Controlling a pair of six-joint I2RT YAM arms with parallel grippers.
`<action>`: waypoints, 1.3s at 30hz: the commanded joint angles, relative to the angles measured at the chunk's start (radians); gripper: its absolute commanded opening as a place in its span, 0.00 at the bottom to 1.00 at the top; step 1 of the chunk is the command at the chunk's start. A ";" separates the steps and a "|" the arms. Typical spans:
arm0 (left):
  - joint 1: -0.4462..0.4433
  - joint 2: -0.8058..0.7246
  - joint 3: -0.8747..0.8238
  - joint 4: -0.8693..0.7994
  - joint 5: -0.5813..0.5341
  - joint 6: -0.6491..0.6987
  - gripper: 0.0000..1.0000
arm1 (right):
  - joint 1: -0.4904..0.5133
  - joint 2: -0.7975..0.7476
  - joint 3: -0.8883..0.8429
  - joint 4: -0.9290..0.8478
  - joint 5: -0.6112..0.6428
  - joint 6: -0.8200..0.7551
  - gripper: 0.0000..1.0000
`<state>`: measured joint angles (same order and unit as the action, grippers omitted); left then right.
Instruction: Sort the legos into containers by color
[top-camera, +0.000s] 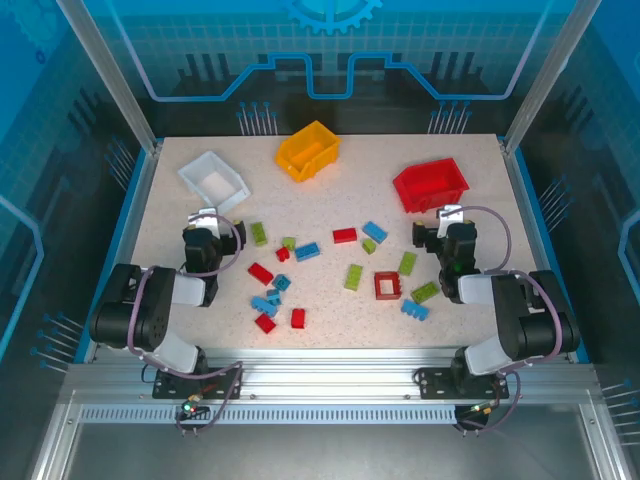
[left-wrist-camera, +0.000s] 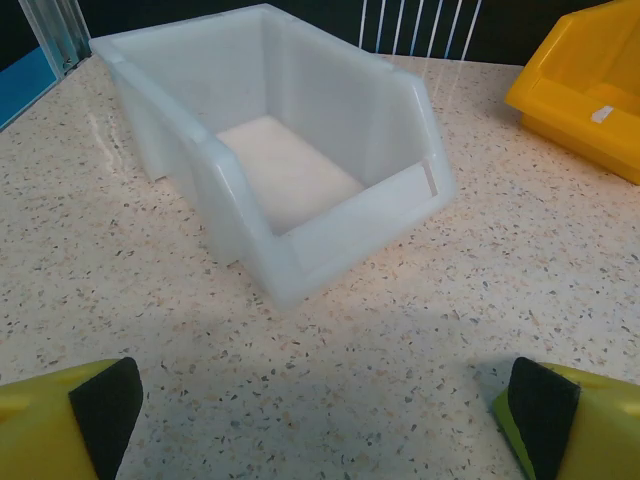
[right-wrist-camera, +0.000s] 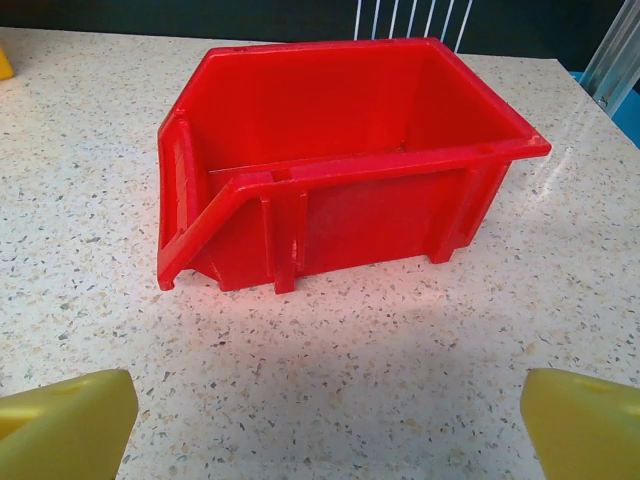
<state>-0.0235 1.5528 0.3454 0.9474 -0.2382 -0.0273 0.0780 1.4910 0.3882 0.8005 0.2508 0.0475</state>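
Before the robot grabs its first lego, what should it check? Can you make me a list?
1. Left gripper open with nothing in it: ok.
2. Right gripper open with nothing in it: ok.
3. White bin upright, no bricks inside: ok.
4. Red bin upright, no bricks seen inside: ok.
5. Orange-yellow bin with no bricks seen inside: ok.
6. Legos sorted by color: not ok. Red, blue and green bricks lie mixed on the table between the arms.
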 joint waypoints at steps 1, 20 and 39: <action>-0.005 -0.002 0.021 -0.001 -0.009 -0.002 0.99 | 0.002 0.008 0.015 0.002 -0.007 0.000 1.00; -0.006 -0.002 0.021 -0.002 -0.010 -0.002 0.99 | 0.002 0.008 0.015 0.002 -0.008 -0.001 1.00; -0.160 -0.466 0.901 -1.600 0.094 -0.581 0.99 | 0.089 -0.763 0.638 -1.367 -0.035 0.592 0.88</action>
<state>-0.2768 0.9573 1.1683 -0.2302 -0.3916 -0.4034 0.1944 0.6662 1.0374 -0.1905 0.3229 0.4641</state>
